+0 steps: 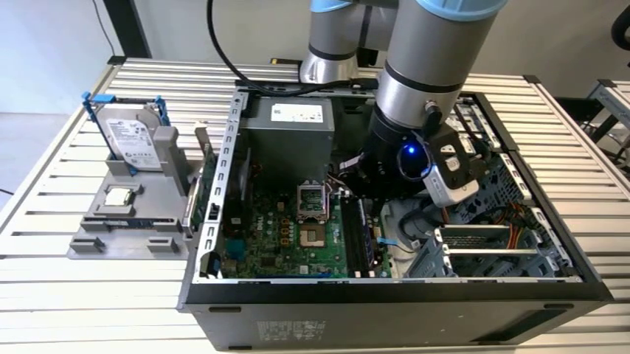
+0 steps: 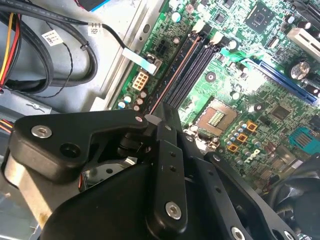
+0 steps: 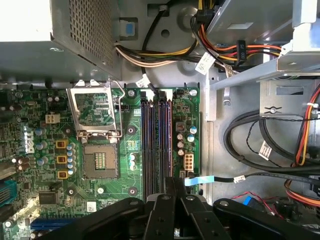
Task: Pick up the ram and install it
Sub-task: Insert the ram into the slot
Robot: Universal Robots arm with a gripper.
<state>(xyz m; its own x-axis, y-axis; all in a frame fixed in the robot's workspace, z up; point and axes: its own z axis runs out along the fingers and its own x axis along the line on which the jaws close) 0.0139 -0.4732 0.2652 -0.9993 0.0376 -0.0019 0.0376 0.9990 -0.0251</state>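
Observation:
The ram (image 2: 176, 74) stands edge-up in the memory slot nearest the cable side of the motherboard (image 3: 130, 130). From above it shows as a thin brownish line (image 3: 170, 140). My gripper (image 3: 175, 186) is low inside the open computer case (image 1: 394, 295), right over that slot. Its black fingertips (image 2: 161, 121) are pressed together on the stick's top edge, and they hide the part of the stick under them. In the exterior view the arm's wrist (image 1: 414, 147) covers the fingers, and the slots (image 1: 358, 234) lie just below it.
The other memory slots (image 3: 150, 140) and the open processor socket (image 3: 99, 162) lie beside the ram. Cable bundles (image 3: 260, 145) and a drive cage (image 1: 482, 240) crowd the other side. On the exterior view's left, a grey fixture (image 1: 128, 236) holds a hard drive (image 1: 133, 140) and a processor chip (image 1: 118, 196). A narrow green board (image 1: 203, 184) stands by the case wall.

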